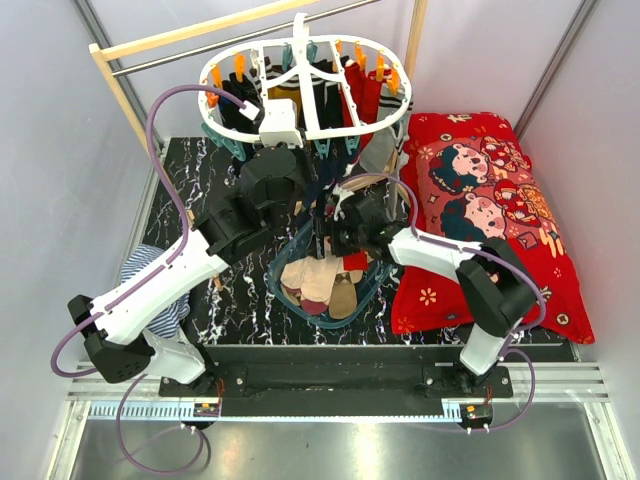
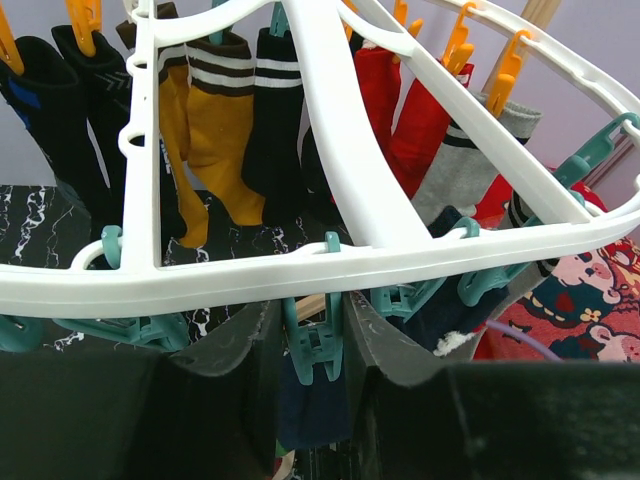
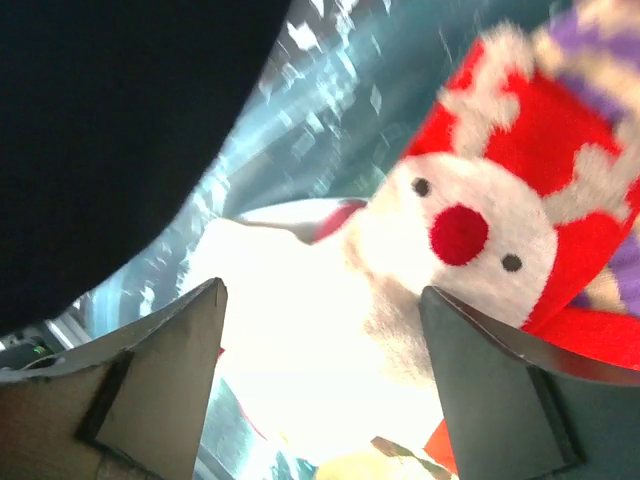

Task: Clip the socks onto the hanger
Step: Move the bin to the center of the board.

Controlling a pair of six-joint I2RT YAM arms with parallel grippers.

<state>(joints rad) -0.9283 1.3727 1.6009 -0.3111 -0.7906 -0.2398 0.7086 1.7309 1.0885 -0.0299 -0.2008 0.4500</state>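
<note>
Right wrist view alone, reindeer-face sock (image 3: 470, 235), right tool (image 3: 320, 290) parted

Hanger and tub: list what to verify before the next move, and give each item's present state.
1. Right gripper open: ok, fingers apart.
2. Sock within reach: ok, reindeer sock lies just ahead of it in the tub.
3. Left gripper at a clip: ok, fingers flank a teal clip on the hanger.
4. Clip squeezed open: cannot tell.
5. Clip free: cannot tell, a navy sock hangs at it.
</note>
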